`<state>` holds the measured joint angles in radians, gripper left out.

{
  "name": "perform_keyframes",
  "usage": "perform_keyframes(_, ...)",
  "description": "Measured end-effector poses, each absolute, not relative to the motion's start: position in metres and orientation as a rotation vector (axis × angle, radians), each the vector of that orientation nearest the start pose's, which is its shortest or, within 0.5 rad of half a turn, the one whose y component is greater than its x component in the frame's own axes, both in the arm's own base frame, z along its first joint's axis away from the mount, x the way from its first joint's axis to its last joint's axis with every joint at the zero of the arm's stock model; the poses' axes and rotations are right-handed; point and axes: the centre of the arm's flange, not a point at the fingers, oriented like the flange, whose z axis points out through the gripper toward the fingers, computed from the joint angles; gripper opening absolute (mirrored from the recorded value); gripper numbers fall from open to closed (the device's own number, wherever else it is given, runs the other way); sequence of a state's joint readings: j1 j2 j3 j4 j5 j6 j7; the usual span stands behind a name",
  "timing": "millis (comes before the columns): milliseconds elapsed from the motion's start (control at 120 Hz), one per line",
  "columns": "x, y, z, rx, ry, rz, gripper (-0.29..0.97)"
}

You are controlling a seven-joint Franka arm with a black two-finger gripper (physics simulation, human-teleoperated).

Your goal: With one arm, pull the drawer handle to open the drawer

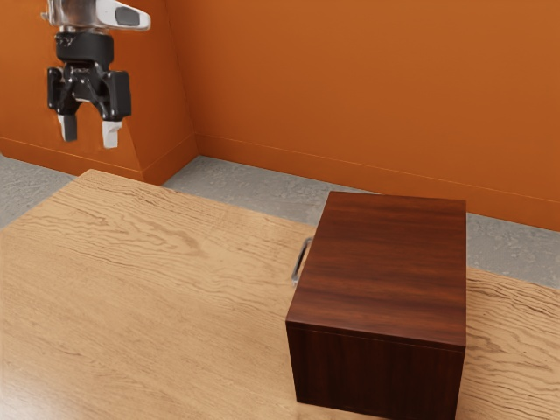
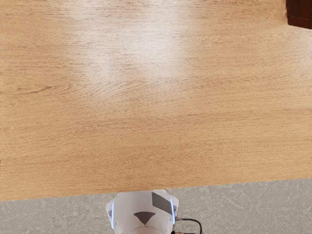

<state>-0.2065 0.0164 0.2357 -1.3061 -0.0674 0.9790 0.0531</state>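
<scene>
I see a plain simulated test room: flat orange walls (image 1: pixel 350 79) with a skirting strip (image 1: pixel 350 175), a speckled grey floor (image 1: pixel 254 188), and one pale wood-grain table (image 1: pixel 131 289), all rendered smooth and evenly lit

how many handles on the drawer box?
1. A metal handle sits on the drawer box's face toward the exterior view's left, just above the table. The box's far face and the one toward the exterior view's right are hidden, so more may exist.

Ext cam side-on, wide — wrist cam straight down; both share tabletop (image 1: pixel 131 289) (image 2: pixel 156 97) + drawer (image 1: pixel 385 262) (image 2: pixel 300 13).
</scene>
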Motion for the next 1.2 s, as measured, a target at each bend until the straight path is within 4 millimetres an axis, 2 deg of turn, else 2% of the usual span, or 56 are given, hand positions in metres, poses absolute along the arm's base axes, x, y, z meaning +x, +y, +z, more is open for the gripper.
perform_keyframes(92, 0.506, 0.018, 0.699, -3.209, 0.071, 0.291, 0.66)
perform_keyframes(167, 0.52, 0.035, 0.7, -3.227, 0.012, 0.161, 0.66)
perform_keyframes(275, 0.556, 0.075, 0.669, -3.242, -0.173, 0.099, 0.66)
perform_keyframes(333, 0.575, 0.084, 0.639, -3.257, -0.272, 0.123, 0.66)
perform_keyframes(508, 0.572, 0.053, 0.511, -3.283, -0.465, 0.247, 0.65)
perform_keyframes(575, 0.572, 0.037, 0.479, -3.279, -0.52, 0.224, 0.65)
perform_keyframes(642, 0.578, 0.023, 0.458, -3.273, -0.563, 0.167, 0.65)
perform_keyframes(792, 0.605, 0.016, 0.428, -3.263, -0.656, -0.003, 0.64)
perform_keyframes(908, 0.623, 0.009, 0.424, -3.273, -0.673, -0.137, 0.64)
perform_keyframes(1017, 0.63, -0.014, 0.424, -3.297, -0.624, -0.208, 0.64)
perform_keyframes(1200, 0.628, -0.037, 0.425, -3.352, -0.603, -0.161, 0.63)
